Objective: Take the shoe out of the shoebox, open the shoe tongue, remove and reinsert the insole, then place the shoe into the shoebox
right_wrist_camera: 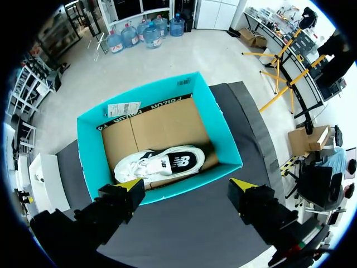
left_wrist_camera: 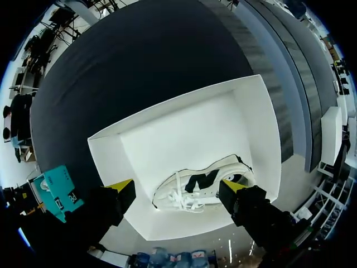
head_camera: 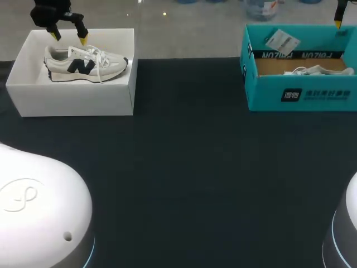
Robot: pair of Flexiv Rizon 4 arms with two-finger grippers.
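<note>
black table (head_camera: 184,167) bears white shoebox (head_camera: 78,101) and teal shoebox (head_camera: 266,92).

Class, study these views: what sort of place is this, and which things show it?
Probably a robot test bench for shoe handling: a dark table carries a white shoebox holding a sneaker and a teal shoebox holding a second sneaker, and the left gripper hangs open over the white one.
</note>
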